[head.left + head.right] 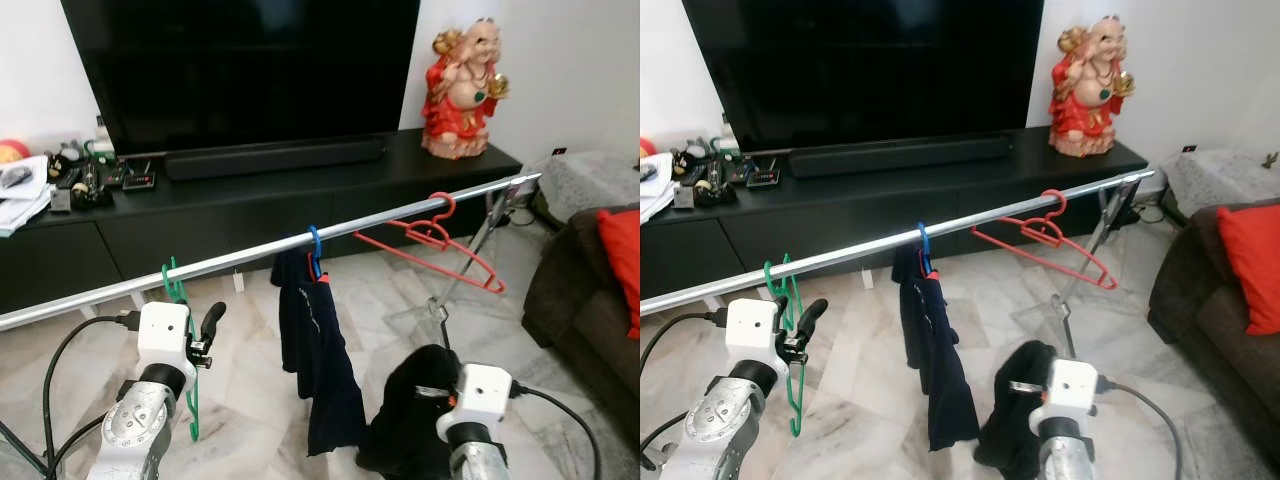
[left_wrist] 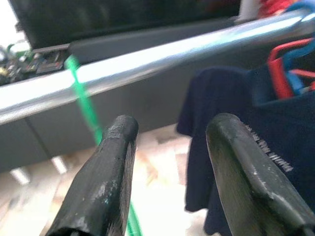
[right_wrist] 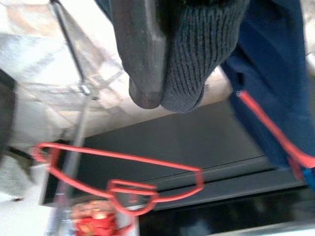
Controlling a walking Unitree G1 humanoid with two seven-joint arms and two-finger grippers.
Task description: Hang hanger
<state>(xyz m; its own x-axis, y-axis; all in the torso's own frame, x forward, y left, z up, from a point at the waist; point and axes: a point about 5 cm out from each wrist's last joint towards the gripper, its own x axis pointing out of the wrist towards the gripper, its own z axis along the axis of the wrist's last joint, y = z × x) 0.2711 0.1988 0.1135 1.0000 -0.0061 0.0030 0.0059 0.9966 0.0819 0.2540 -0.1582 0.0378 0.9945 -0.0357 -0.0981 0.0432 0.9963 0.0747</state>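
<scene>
Left wrist view: the left claw (image 2: 170, 137) stands open just below the silver rail (image 2: 162, 54), its fingers apart, with the green hanger (image 1: 178, 300) hooked over the rail right beside it. The right claw (image 3: 162, 73), lower down, is closed on a dark knitted garment (image 1: 405, 410).

A large black television (image 1: 250, 60) stands on a long black TV console (image 1: 260, 205) against a white wall (image 1: 570, 70). Pale marble floor (image 1: 250, 390); dark brown sofa (image 1: 590, 300) at right.
</scene>
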